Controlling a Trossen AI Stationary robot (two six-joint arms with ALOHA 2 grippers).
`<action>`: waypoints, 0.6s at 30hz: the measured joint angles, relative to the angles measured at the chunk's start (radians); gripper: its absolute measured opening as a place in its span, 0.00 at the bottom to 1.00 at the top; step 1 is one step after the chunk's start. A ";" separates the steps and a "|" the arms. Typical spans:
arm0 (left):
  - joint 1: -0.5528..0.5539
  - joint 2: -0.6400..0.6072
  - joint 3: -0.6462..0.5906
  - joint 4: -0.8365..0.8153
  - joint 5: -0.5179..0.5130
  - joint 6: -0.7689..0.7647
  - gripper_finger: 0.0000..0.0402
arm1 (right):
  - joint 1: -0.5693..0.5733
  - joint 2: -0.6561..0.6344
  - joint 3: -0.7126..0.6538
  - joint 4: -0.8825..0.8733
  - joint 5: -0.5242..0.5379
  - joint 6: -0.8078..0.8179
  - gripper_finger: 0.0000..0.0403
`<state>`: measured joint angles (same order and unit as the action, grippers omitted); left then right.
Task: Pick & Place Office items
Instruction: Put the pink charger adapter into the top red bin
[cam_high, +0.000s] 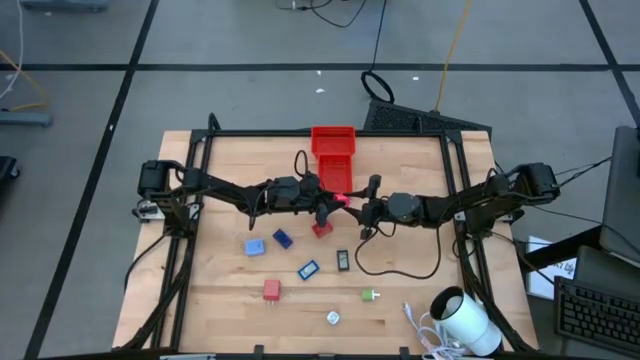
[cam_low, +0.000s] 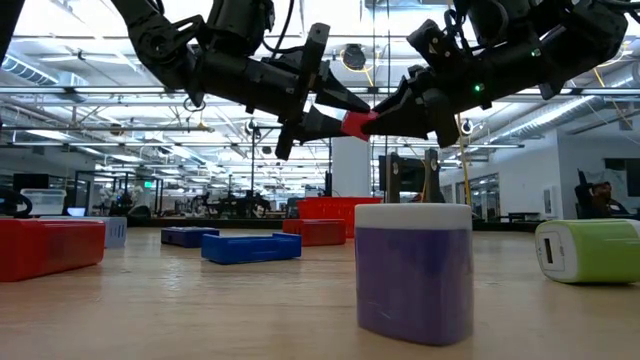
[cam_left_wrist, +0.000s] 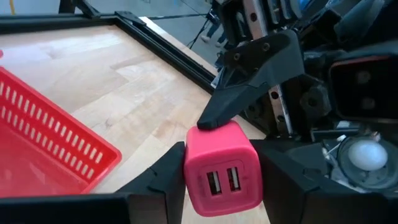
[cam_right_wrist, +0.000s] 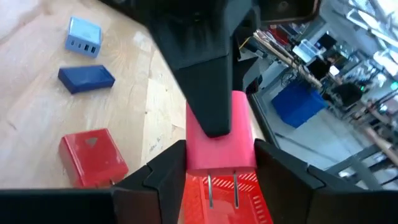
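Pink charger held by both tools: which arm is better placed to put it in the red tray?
Probably left: both the left tool and right tool clamp the pink charger, but the red tray lies nearer the left's.

The whole table (cam_high: 420, 250) is seen from straight overhead in the high view. A level look across it toward the room at 12 o'clock is given by the low view. Both wrist views are held close on the same pink charger (cam_left_wrist: 221, 172).
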<state>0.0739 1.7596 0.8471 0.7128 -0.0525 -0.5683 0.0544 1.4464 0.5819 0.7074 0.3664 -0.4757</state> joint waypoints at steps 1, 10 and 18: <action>0.003 0.000 0.000 0.000 0.000 0.016 0.40 | 0.000 0.000 0.000 0.000 0.000 0.030 0.44; 0.056 -0.095 -0.001 -0.081 -0.007 0.123 0.40 | 0.000 -0.132 -0.001 -0.145 -0.005 0.232 0.46; 0.115 -0.183 -0.001 -0.128 -0.082 0.219 0.40 | -0.002 -0.351 -0.031 -0.341 -0.088 0.377 0.46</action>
<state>0.1886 1.5763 0.8459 0.5845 -0.1343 -0.3492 0.0523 1.0954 0.5514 0.3667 0.2784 -0.0989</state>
